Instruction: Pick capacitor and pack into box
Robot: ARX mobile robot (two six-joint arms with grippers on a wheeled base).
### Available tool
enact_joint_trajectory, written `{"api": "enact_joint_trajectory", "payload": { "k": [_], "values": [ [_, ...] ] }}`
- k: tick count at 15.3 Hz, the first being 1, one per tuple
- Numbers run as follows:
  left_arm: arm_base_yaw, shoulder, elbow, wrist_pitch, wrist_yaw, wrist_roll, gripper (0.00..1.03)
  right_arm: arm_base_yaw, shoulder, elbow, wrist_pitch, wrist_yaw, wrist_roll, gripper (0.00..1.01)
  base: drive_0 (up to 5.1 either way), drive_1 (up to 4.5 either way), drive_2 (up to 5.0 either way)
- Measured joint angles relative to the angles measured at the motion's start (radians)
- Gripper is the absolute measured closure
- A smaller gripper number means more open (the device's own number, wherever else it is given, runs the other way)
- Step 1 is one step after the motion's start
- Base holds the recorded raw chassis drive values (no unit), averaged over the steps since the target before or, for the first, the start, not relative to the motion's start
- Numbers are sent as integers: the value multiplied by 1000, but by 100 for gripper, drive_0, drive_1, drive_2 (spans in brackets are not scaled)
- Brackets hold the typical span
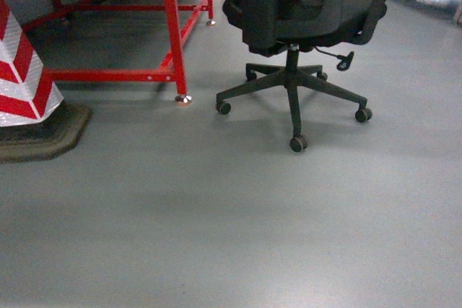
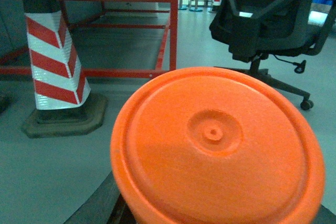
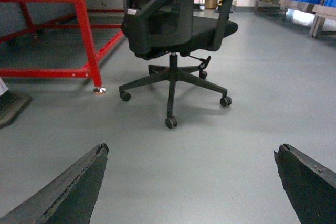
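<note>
A big orange round capacitor (image 2: 215, 145) fills the lower left wrist view, its flat end face with a small centre dimple turned toward the camera. It sits in my left gripper; one dark finger (image 2: 97, 205) shows at its lower left edge, and a bit of the other at its lower right. In the right wrist view my right gripper (image 3: 191, 149) is open, its two dark fingertips wide apart over bare grey floor with nothing between them. The head view shows neither gripper. The box is out of view.
A black wheeled office chair (image 1: 292, 12) stands ahead on the right. A red metal frame (image 1: 172, 27) stands at the left. A red-and-white striped cone (image 1: 22, 77) on a dark base sits at the far left. Grey floor (image 1: 231, 229) lies in front.
</note>
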Motion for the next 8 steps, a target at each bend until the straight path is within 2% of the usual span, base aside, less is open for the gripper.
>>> {"api": "enact_joint_trajectory", "payload": {
  "k": [8],
  "values": [
    [0, 0, 0, -3, -1, 0, 59, 0, 0, 0, 0, 0, 0, 3, -499, 246, 246]
  ]
}}
